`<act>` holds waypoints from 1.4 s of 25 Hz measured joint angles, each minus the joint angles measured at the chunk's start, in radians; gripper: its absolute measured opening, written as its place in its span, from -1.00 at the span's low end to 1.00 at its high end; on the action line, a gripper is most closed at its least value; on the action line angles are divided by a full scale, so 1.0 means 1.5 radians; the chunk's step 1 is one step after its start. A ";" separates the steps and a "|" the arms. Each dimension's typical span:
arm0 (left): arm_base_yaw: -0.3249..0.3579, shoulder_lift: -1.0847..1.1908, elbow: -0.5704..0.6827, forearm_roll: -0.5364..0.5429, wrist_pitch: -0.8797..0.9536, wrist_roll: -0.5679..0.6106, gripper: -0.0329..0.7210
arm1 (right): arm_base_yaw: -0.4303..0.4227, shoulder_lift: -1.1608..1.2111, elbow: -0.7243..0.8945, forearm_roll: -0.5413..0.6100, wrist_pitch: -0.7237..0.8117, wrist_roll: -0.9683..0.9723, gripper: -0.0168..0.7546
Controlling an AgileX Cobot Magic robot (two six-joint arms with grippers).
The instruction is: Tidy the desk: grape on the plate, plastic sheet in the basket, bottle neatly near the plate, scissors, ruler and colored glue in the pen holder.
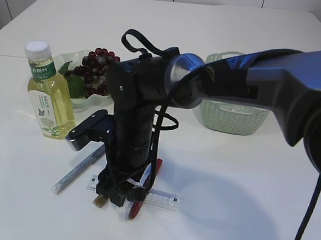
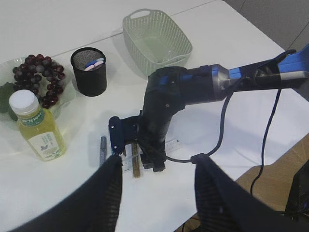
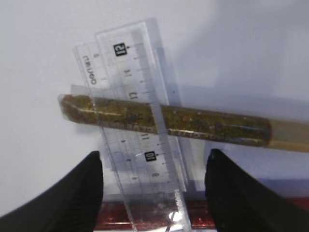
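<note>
The right gripper (image 3: 153,193) hangs with its jaws spread and empty just above a gold glitter glue tube (image 3: 164,120) lying on the worktop (image 1: 239,176) under a clear ruler (image 3: 140,125); the left gripper (image 2: 154,193), also spread and empty, waits well back. In the right wrist view the tube's long axis runs left to right, its tip to the left, crossing the ruler, whose length runs roughly top to bottom. A clean pick would likely pinch the tube mid-length without catching the ruler on top.
</note>
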 joint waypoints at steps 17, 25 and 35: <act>0.000 0.000 0.000 -0.001 0.000 0.000 0.05 | 0.000 0.000 0.000 -0.008 0.005 0.000 0.34; 0.000 0.000 0.000 -0.011 0.000 0.000 0.05 | 0.000 0.000 0.000 -0.011 0.005 0.000 0.07; 0.000 0.000 0.000 -0.018 0.000 0.000 0.05 | 0.000 0.000 0.000 -0.011 0.007 0.012 -0.18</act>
